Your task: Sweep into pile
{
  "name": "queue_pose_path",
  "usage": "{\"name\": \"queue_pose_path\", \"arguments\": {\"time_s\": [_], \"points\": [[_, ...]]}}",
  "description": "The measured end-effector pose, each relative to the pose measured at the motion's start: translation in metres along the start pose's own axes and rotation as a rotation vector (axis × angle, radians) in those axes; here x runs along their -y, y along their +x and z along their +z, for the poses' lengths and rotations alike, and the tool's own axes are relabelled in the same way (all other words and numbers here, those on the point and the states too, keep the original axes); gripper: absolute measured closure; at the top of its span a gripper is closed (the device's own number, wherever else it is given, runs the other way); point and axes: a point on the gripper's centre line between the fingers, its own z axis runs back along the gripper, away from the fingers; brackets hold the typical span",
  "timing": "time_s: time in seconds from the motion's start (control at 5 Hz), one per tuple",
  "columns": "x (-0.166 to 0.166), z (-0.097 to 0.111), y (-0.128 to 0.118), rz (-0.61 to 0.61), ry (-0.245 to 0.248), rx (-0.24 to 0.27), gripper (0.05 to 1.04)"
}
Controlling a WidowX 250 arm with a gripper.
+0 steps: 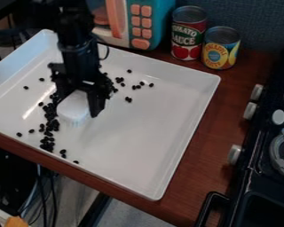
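Gathering appears partial: dark beans [52,126] cluster at eight o'clock in the tray [138,142]; strays [151,84] at one need collecting. Gripper [77,104] clamps white brush [74,109].

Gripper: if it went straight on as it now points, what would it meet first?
The gripper points down, so its white brush would likely meet the tray first; depth is unclear.

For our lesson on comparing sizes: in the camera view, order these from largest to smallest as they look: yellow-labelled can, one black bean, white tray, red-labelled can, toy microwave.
1. White tray
2. Toy microwave, counting only the part in the picture
3. Red-labelled can
4. Yellow-labelled can
5. One black bean
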Motion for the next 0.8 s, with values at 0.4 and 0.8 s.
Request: {"name": "queue_pose_path", "arguments": {"time_s": [0.4,0.8], "points": [[0.03,0.006,0.007,0.009,-0.145,0.047,0.322],[0.074,-0.012,0.028,0.07,-0.178,0.015,0.322]]}}
